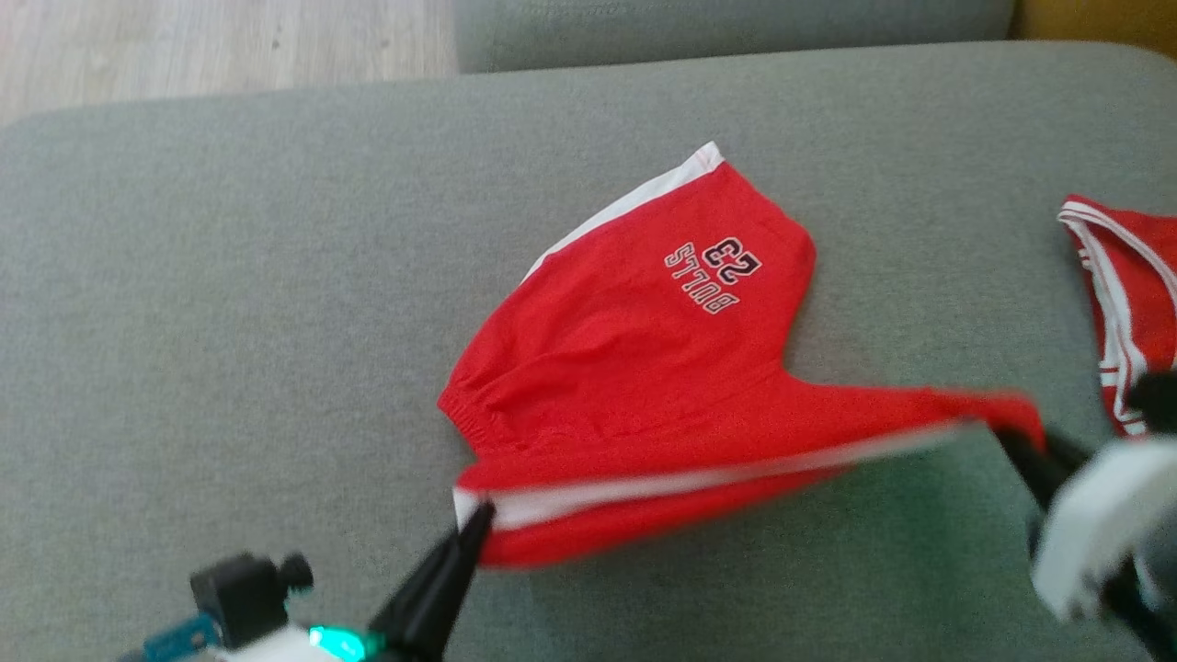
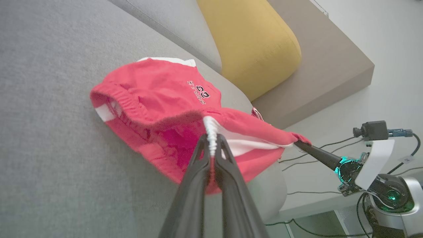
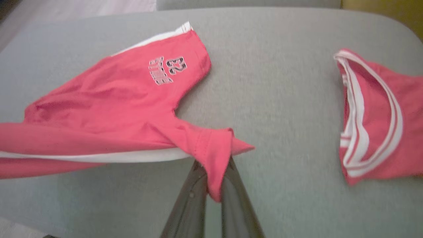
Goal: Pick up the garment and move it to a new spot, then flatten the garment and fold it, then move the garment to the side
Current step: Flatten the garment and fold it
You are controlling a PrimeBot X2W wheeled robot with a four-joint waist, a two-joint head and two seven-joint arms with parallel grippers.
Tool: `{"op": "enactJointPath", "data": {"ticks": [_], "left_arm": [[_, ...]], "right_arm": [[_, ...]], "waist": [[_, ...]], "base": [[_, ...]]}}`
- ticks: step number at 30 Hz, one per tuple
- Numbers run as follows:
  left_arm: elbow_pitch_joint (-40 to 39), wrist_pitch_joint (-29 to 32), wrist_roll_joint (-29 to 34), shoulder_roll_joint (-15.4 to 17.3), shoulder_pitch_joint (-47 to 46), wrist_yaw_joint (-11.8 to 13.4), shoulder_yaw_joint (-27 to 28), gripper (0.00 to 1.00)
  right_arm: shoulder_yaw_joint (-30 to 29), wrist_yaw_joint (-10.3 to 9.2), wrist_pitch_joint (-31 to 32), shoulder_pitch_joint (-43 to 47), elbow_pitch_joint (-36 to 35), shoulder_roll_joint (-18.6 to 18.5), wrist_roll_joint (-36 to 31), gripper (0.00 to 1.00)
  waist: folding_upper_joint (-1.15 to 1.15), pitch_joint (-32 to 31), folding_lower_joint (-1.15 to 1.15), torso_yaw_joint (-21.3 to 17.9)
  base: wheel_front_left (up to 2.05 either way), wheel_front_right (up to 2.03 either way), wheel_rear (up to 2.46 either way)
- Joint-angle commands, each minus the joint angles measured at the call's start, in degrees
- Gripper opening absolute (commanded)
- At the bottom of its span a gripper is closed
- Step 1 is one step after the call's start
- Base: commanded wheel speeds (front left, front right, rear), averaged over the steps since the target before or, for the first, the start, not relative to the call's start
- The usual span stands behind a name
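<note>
Red shorts [image 1: 634, 368] pinched at two places and drawn taut along the near edge. Left gripper [image 1: 478, 515] clenched on the white side stripe [image 1: 699, 478] at its waistband end, about 7 o'clock of the shorts in the head view. From the left wrist, fingers [image 2: 198, 158] pressed together, bunched white strip squeezed between the tips. Right gripper [image 1: 1010, 441] clamped tight on the hem corner of one leg, at 4 o'clock. From the right wrist, red cloth folded over and hanging down between the two dark fingers [image 3: 185, 205].

Near edge raised off the grey sofa seat [image 1: 230, 276] and blurred in the head view. Far half lying on the seat, other leg pointing toward 12 o'clock. BULLS 23 print [image 1: 713, 274] upside down near 1 o'clock. Elastic waistband [image 1: 464, 418] gathered at 9 o'clock.

At 3 o'clock, apart from the shorts with bare seat between, a crumpled red jersey [image 1: 1126, 294] with white-striped trim. Beyond the seat, wooden floor [image 1: 211, 46] at 11 o'clock. Yellow bolster [image 2: 251, 43] against the sofa back in the left wrist view.

Count: two grippers, both gripping; two red garments; one print; one yellow bolster.
</note>
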Motion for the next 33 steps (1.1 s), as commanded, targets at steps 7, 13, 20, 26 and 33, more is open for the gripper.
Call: {"op": "enactJointPath", "data": {"ticks": [7,13,20,26,33], "left_arm": [[9.7,-3.8,0.9,-7.6,-12.4,0.8,5.0,0.0],[25.4,-6.2,1.5,-17.3,-22.3,-0.6,4.6,0.0],[38.1,-8.6,2.5,-23.6,-28.7,-3.0,3.7,0.12],[44.7,-10.2,2.5,-26.4,-30.7,-4.4,3.7,1.0],[44.9,-12.3,4.7,-24.0,-27.4,-5.4,4.6,1.0]], "right_arm": [[7.8,0.37,-5.2,-24.5,13.2,-1.3,-1.2,0.0],[13.0,0.37,-10.0,-41.7,34.9,-2.2,-1.4,0.0],[17.9,0.37,-15.8,-52.4,49.2,-1.6,-0.7,0.0],[21.8,0.37,-22.5,-56.8,57.1,-1.0,1.5,1.0],[25.3,0.37,-25.3,-56.0,60.1,-4.2,7.5,1.0]], "waist": [[0.0,3.7,0.0,2.0],[0.0,7.9,0.0,6.6],[0.0,11.0,0.0,9.2],[0.0,11.3,0.0,9.7],[0.0,8.2,0.0,9.0]], "base": [[0.0,0.0,0.0],[0.0,0.0,0.0],[0.0,0.0,0.0],[0.0,0.0,0.0],[0.0,0.0,0.0]]}}
